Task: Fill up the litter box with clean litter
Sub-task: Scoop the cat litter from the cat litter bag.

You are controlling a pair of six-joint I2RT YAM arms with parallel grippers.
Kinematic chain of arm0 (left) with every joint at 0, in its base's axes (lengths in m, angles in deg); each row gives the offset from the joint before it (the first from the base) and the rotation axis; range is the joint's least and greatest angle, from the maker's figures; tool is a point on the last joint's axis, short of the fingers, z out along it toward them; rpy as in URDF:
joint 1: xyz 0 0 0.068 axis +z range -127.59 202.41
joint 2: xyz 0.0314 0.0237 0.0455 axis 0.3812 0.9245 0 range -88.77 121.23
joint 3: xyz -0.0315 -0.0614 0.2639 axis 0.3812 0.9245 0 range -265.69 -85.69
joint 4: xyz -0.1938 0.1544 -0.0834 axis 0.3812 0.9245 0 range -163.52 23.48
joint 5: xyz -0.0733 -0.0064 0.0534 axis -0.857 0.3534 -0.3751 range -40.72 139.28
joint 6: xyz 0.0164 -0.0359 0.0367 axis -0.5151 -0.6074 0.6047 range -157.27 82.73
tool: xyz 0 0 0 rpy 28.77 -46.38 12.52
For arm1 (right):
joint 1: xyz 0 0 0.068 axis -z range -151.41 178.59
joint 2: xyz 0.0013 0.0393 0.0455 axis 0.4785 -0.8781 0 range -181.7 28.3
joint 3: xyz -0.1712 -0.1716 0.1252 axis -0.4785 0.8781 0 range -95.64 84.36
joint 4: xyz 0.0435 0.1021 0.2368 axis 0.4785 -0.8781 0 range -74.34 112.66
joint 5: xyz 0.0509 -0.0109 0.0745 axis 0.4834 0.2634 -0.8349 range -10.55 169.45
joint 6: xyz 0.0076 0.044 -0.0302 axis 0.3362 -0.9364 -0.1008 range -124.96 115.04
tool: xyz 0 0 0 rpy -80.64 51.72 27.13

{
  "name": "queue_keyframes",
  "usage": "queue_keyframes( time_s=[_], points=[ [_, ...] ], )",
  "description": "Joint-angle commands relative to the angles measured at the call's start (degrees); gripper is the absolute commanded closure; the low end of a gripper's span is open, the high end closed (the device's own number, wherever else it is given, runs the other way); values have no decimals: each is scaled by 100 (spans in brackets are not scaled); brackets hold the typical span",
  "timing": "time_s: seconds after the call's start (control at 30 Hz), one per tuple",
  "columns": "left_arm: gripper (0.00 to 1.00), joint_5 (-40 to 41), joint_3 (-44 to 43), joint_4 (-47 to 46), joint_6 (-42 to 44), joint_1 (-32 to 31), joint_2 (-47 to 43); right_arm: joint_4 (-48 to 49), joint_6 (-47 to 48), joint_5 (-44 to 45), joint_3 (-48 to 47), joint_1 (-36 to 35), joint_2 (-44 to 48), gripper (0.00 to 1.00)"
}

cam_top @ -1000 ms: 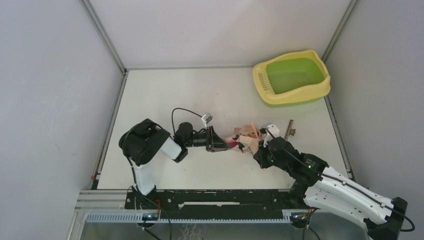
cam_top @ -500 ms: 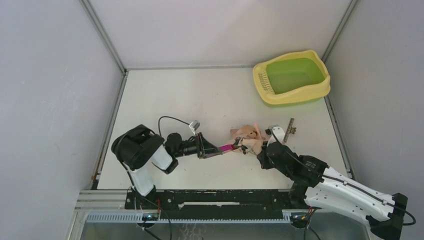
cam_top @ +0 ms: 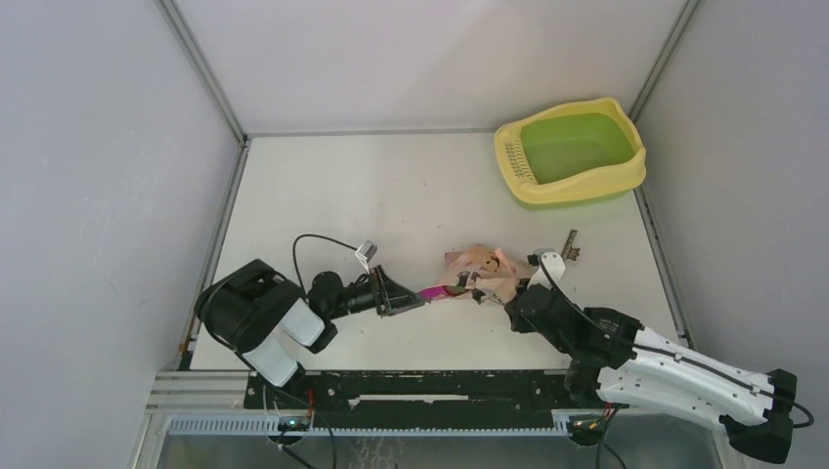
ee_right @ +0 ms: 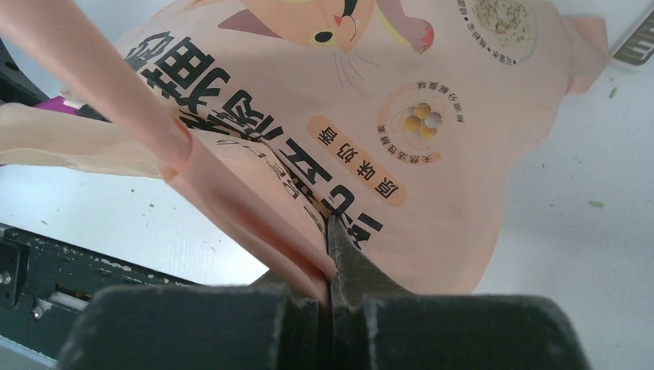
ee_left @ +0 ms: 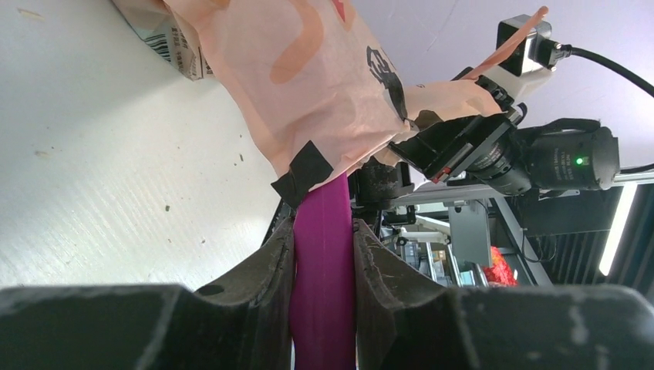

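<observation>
The litter box (cam_top: 570, 189), yellow rim and lime-green basin with a slotted grille on its left end, stands at the table's far right. The peach-pink litter bag (cam_top: 481, 266) lies near the front middle. My left gripper (cam_top: 409, 300) is shut on the magenta scoop's handle (ee_left: 324, 262), whose far end runs under the bag's mouth (ee_left: 308, 92). My right gripper (cam_top: 510, 301) is shut on a fold of the bag (ee_right: 254, 208). A few dark litter specks (ee_left: 167, 207) lie on the table beside the bag. The scoop's bowl shows at the bag's mouth.
A small dark bracket-like piece (cam_top: 570, 246) lies on the table right of the bag. Grey walls enclose the white table (cam_top: 391, 186) on three sides. The black base rail (cam_top: 420, 389) runs along the near edge.
My left gripper has drawn back left and toward the near edge with the scoop handle. The bag and my right gripper have barely moved.
</observation>
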Motion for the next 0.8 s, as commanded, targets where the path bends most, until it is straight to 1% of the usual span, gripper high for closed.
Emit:
queue_keyframes(
  time_s=[0.0, 0.17, 0.4, 0.5, 0.57, 0.63, 0.7, 0.77],
  points=[
    [99, 170, 189, -26, 209, 36, -321, -150, -941, 1007, 138, -462, -74, 100],
    [99, 163, 144, -25, 156, 31, -318, -222, -1967, 1772, 414, -1511, -414, 100],
    [99, 203, 252, -8, 71, 32, -417, 69, -2741, 2393, 511, -3057, -1174, 100],
    [99, 197, 304, -8, 37, 33, -443, 139, -2761, 2454, 460, -3255, -1159, 100],
    [99, 144, 295, -8, -31, 27, -451, 296, -2466, 2448, 454, -3276, -1056, 100],
    [99, 147, 329, -8, -197, 27, -492, 31, -2517, 2493, 355, -3224, -926, 100],
    [99, 179, 398, -11, -410, 27, -587, -408, -2609, 2442, 227, -2978, -750, 100],
    [98, 216, 460, -4, -564, 31, -817, -678, -2539, 2272, 183, -2507, -515, 100]
  ],
)
